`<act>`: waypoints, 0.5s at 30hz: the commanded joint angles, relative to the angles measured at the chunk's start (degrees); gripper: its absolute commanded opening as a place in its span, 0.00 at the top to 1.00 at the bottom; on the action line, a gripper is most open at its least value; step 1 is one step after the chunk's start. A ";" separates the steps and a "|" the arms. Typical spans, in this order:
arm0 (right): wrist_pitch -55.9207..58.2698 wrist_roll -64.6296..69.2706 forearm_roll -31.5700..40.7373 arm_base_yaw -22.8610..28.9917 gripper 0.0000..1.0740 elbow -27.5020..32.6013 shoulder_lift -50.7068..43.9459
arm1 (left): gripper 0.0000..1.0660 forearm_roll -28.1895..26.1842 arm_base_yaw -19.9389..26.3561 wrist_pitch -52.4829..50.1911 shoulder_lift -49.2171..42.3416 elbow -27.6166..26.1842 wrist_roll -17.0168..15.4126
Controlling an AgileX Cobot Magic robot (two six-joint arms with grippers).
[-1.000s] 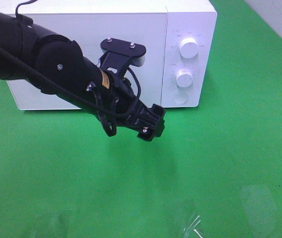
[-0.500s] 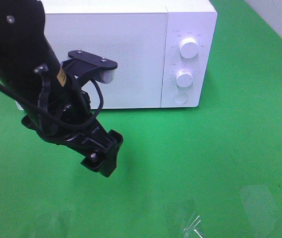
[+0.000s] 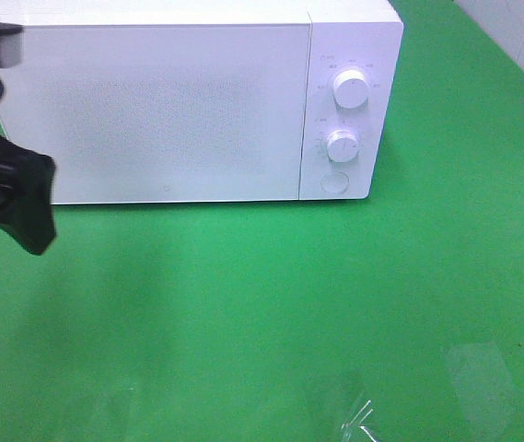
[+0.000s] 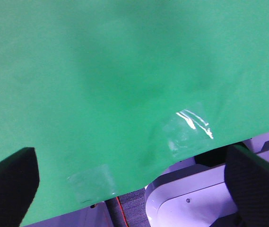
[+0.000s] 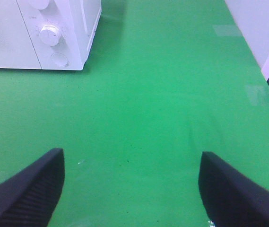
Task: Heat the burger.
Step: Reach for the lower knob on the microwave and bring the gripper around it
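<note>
No view shows the burger. The white microwave (image 3: 197,101) stands at the back of the green table with its door shut, and it also appears in the right wrist view (image 5: 54,28). My left gripper (image 3: 22,216) hangs at the far left edge of the exterior view, in front of the microwave's left end. In its own wrist view the left gripper (image 4: 134,182) is open with nothing between its fingers. My right gripper (image 5: 132,187) is open too, over bare green cloth to the right of the microwave, and does not show in the exterior view.
Two white knobs (image 3: 350,87) (image 3: 343,145) and a round button (image 3: 335,181) sit on the microwave's right panel. Clear tape patches (image 3: 358,410) mark the cloth near the front edge. The table's edge and a white base (image 4: 195,194) show under the left gripper.
My left arm has swung from in front of the microwave door to the view's left edge, uncovering the shut door. The right gripper stays as it was.
</note>
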 commanded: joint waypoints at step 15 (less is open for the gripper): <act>-0.63 -0.63 0.17 -0.40 0.30 0.23 -1.49 | 0.06 -6.82 27.16 6.02 -13.24 -0.11 7.56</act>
